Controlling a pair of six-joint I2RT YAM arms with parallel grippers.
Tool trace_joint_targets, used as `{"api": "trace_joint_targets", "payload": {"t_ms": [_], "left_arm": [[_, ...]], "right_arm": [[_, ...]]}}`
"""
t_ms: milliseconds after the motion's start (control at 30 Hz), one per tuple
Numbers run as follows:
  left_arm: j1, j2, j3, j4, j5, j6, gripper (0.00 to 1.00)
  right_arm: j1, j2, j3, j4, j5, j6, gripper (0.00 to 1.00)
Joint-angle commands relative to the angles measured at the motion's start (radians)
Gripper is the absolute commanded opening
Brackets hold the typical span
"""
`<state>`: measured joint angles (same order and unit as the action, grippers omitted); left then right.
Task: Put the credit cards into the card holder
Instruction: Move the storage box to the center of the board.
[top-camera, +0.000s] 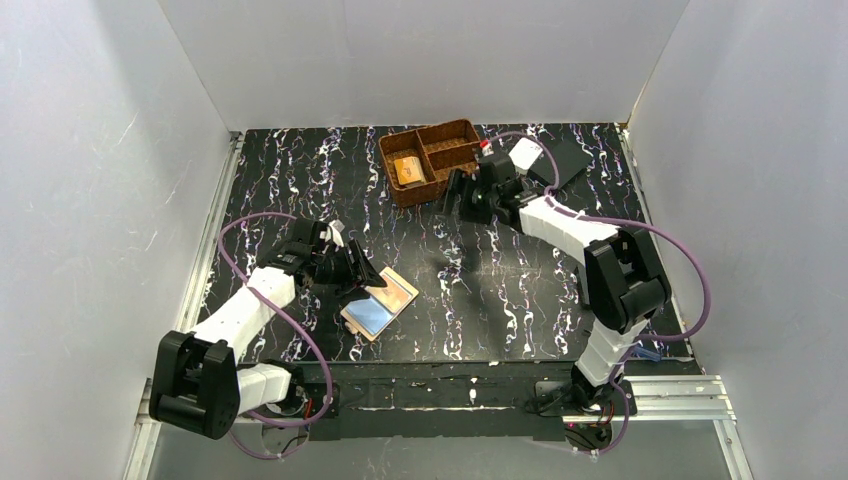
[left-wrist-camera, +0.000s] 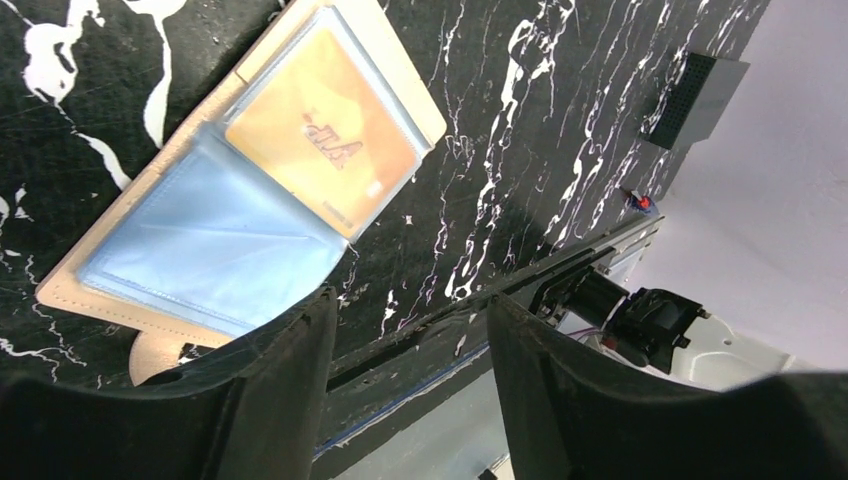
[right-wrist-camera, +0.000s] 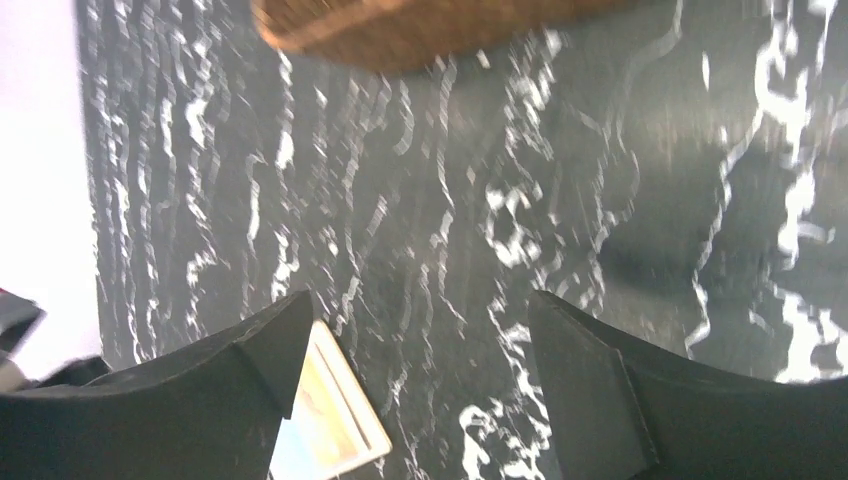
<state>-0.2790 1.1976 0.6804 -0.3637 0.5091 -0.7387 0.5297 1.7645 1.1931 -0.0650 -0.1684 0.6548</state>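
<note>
Two pincers are standing released, neither one gripping anything. The left pincer (left-wrist-camera: 408, 318) is hovering with jaws parted, and the card holder (top-camera: 378, 303) is lying open and flat on the table (top-camera: 500, 290) just ahead of its fingertips, carrying one orange credit card (left-wrist-camera: 320, 150) under a clear sleeve beside the blue half. Further right, the woven basket (top-camera: 455, 135) is holding orange cards (top-camera: 408, 170) in its leftmost compartment, just beyond the right pincer (right-wrist-camera: 420, 315), whose jaws are gaping wide above the tabletop.
</note>
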Motion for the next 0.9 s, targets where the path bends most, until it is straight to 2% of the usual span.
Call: {"api": "trace_joint_targets", "payload": {"t_ms": [0, 67, 200, 400, 867], "left_arm": [[-0.008, -0.015, 0.038, -0.014, 0.072, 0.045, 0.58], [-0.008, 0.000, 0.063, -0.025, 0.079, 0.057, 0.60], [-0.007, 0.021, 0.133, -0.037, 0.068, 0.057, 0.63], [-0.009, 0.053, 0.215, -0.034, 0.072, 0.035, 0.64], [-0.008, 0.033, 0.258, -0.100, 0.043, 0.072, 0.68]], "right_arm": [[0.019, 0.014, 0.185, 0.002, 0.102, -0.093, 0.89], [-0.002, 0.053, 0.247, -0.047, 0.133, -0.078, 0.90], [-0.016, 0.103, 0.310, -0.129, 0.290, 0.086, 0.96], [-0.017, 0.151, 0.340, -0.150, 0.500, 0.295, 0.98], [-0.017, 0.346, 0.519, -0.232, 0.637, 0.375, 0.92]]}}
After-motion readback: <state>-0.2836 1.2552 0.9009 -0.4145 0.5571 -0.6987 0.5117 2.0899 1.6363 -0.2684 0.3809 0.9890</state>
